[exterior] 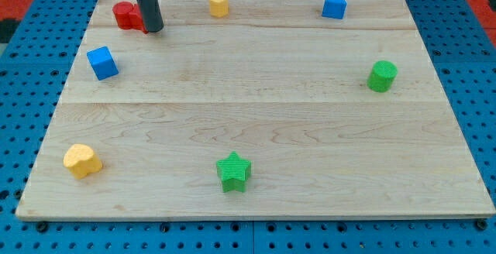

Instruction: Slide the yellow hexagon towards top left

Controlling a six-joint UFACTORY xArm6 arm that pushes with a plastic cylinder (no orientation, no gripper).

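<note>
Our yellow hexagon block (218, 3) sits at the view's top edge of the pale wooden desk (256, 122), a little left of centre.

Well to its left, my tip (153, 30) rests at the top-left corner, touching the right side of a red block (127, 15) whose shape we cannot make out; the rod carries no gripper, so no jaw state shows. Below it, by the left edge, lies a blue cube (102, 62). A blue house-shaped block (334, 5) stands at the top right, a green cylinder (381, 76) near the right edge, a green star (233, 171) at bottom centre, and a yellow heart-shaped block (82, 160) at bottom left.
</note>
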